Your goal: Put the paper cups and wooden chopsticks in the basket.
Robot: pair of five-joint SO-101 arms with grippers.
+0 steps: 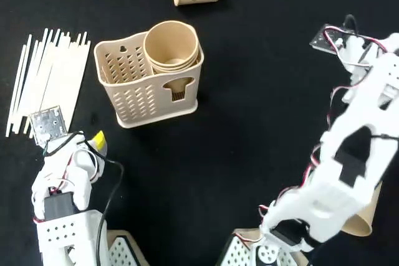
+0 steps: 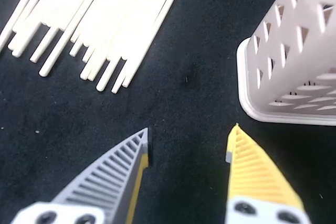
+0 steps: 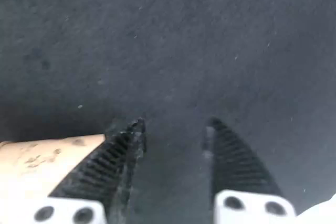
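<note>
your basket (image 1: pixel 134 95) holds tan cups (image 1: pixel 171 45) nested at one end, pale chopsticks (image 1: pixel 47 79) fanned beside it, left gripper (image 2: pixel 191 128) and right gripper (image 3: pixel 176 121) both gaping, empty

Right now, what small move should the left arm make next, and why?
Probably swing the left claw toward the near ends of the wooden chopsticks and lower it. Its jaws stand open and empty over bare table between chopsticks and basket, and the chopsticks lie loose outside it.
</note>
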